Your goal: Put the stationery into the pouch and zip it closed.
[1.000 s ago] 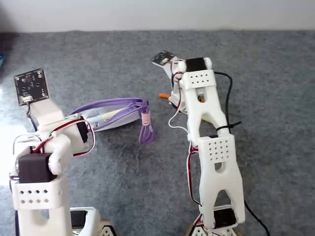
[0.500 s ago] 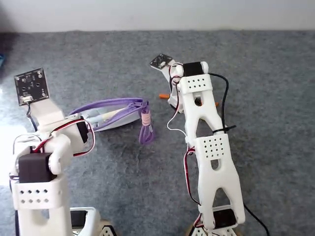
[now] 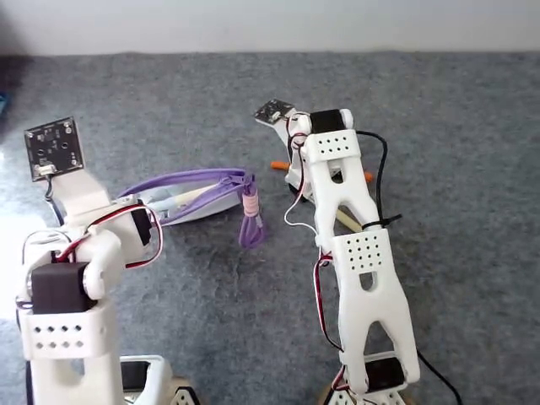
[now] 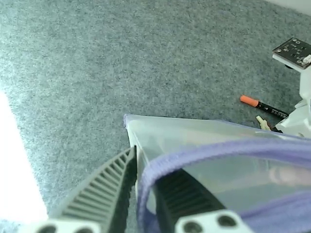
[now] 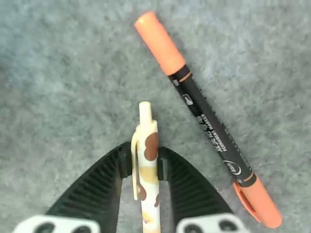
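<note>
Right gripper [image 5: 145, 162] pinches the spotted pen [image 5: 147, 138] tight, orange marker [image 5: 204, 114] just beside it, untouched — left gripper [image 4: 143, 162] clamps the pouch [image 4: 209, 141] rim.

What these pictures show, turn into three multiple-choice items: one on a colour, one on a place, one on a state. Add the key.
1. The pouch has a zip edge that is: A purple; B green; C red.
2. The marker lies: A inside the pouch; B on the grey carpet beside the pen; C under the pouch.
3. The right gripper is: A wide open; B shut on the pen; C shut on the marker.

Key: A, a purple band runs along the pouch's mouth. B, the marker rests on the carpet next to the pen. B, both fingers press the pen's sides.
</note>
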Robot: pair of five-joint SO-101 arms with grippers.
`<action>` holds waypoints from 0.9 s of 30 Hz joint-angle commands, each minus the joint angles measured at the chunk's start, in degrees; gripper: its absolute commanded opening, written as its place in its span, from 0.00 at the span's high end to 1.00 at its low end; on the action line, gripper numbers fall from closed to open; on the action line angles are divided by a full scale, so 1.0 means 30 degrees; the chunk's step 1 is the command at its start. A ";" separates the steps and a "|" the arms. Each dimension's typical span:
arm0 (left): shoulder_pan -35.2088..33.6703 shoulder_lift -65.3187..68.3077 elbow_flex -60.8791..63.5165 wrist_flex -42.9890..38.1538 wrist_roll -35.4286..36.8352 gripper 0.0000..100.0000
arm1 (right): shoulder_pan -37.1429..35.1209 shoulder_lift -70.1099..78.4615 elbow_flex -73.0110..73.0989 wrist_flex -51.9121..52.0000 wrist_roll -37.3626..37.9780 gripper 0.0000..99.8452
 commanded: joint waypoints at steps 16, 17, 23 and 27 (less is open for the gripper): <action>0.0410 0.0322 -0.2300 0.1465 0.0176 0.99 | 0.0689 -1.6689 1.0227 0.0923 -0.0527 0.99; 0.0410 0.0322 -0.2330 0.1436 0.0176 0.99 | 0.0630 -1.8095 1.1282 0.0923 -0.0850 0.99; 0.0527 0.1114 -0.3121 0.1436 0.0176 0.99 | -0.0103 -2.6564 1.7260 0.0923 -0.2930 0.99; 0.0527 0.3223 -0.5319 0.1875 0.0176 0.99 | -0.0923 -3.2103 2.0806 0.0864 -0.4513 0.99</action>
